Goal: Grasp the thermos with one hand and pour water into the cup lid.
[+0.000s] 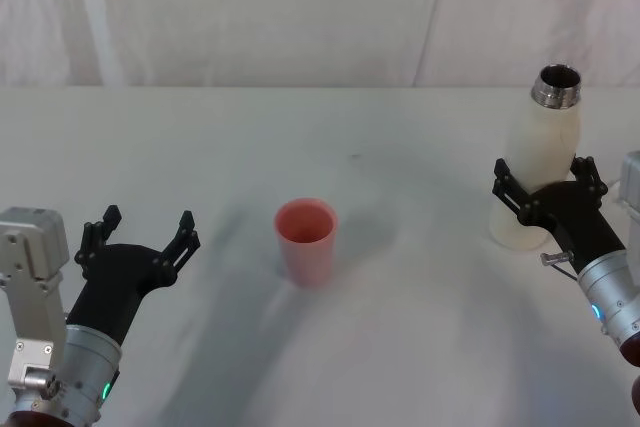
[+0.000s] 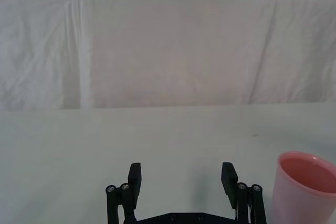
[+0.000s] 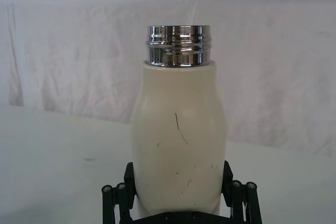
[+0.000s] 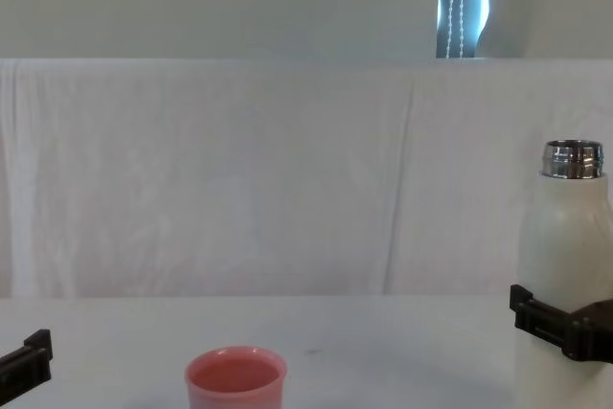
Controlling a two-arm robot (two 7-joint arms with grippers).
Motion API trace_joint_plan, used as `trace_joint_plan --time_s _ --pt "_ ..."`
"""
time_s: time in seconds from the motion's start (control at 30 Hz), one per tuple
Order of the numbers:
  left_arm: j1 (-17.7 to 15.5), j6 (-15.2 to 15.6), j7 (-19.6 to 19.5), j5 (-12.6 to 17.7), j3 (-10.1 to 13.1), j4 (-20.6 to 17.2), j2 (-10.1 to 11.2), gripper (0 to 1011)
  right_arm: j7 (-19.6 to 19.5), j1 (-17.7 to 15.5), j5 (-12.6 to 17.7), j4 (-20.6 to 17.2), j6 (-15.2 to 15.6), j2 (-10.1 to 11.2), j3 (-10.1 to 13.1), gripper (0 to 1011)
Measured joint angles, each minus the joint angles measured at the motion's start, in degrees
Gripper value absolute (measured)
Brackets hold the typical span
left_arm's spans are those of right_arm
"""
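Observation:
The thermos is a tall cream-white bottle with an uncapped silver neck. It stands upright on the white table at the right. My right gripper is open, its black fingers straddling the bottle's lower body close against both sides; the right wrist view shows the thermos filling the gap of the right gripper. The pink cup lid stands upright at the table's middle, well left of the thermos. My left gripper hovers open and empty left of the cup lid.
A white cloth hangs as a backdrop behind the table. Open surface lies between the cup lid and the thermos.

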Motion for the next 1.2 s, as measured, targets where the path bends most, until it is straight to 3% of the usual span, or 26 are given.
trace_joint_plan --time_s 0.33,0.43,1.2 --pt "0.0 0.0 0.0 0.0 0.0 0.0 0.0 1001 0.02 0.01 0.05 0.0 -0.01 -0.02 -0.02 953" --pt "0.0 0.0 0.0 0.0 0.0 0.0 0.0 1001 0.01 0.01 0.09 -0.04 -0.03 -0.02 -0.01 1002" --pt "0.0 0.0 0.0 0.0 0.0 0.0 0.0 1001 0.24 -0.72 0.08 -1.23 0.12 0.46 -0.1 1001"
